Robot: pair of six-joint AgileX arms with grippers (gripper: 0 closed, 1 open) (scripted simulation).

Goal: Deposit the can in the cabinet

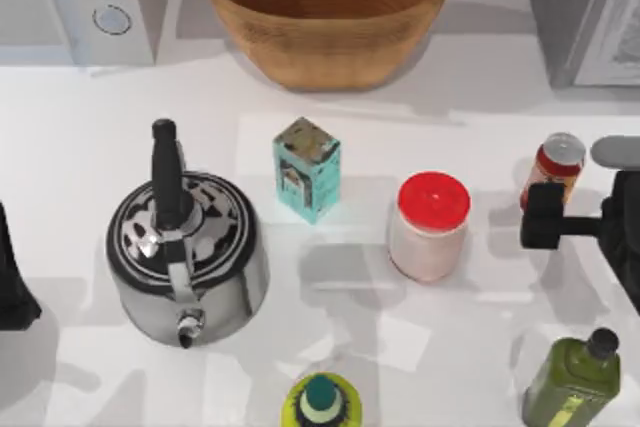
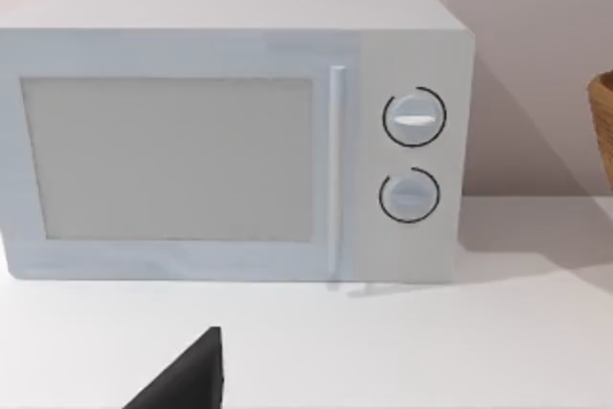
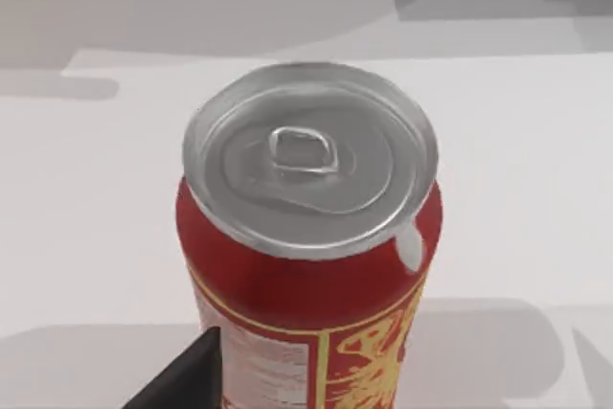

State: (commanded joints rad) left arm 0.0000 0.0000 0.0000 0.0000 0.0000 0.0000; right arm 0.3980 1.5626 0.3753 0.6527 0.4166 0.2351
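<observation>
Can [image 1: 556,169] stands upright on the tabletop [image 1: 80,127] at the right side, silver top up, just in front of the cabinet [image 1: 585,12] that sits in the back right corner. It's apart from the jar [image 1: 430,225], which is to its left, and well clear of the green bottle [image 1: 575,379] at the front right. Standing free like that gives me a side approach without knocking a neighbour.

My right hand [image 1: 548,215] is right at the can, coming in low from the right edge; the arm reaches in roughly level, wrist camera looking down over the lid [image 3: 308,155] from close by. One dark finger [image 3: 187,375] shows beside the can's wall in the wrist view. Whether the fingers are spread or already pinching the can I cannot tell; contact looks close but isn't clear. My guess is this is the grasp stage, can not lifted yet.

Cabinet door looks closed from above, so that probably needs dealing with before the deposit.

My left arm is parked at the left edge, its camera facing the microwave [image 2: 230,131]; a finger tip [image 2: 187,380] shows low in that view.
</observation>
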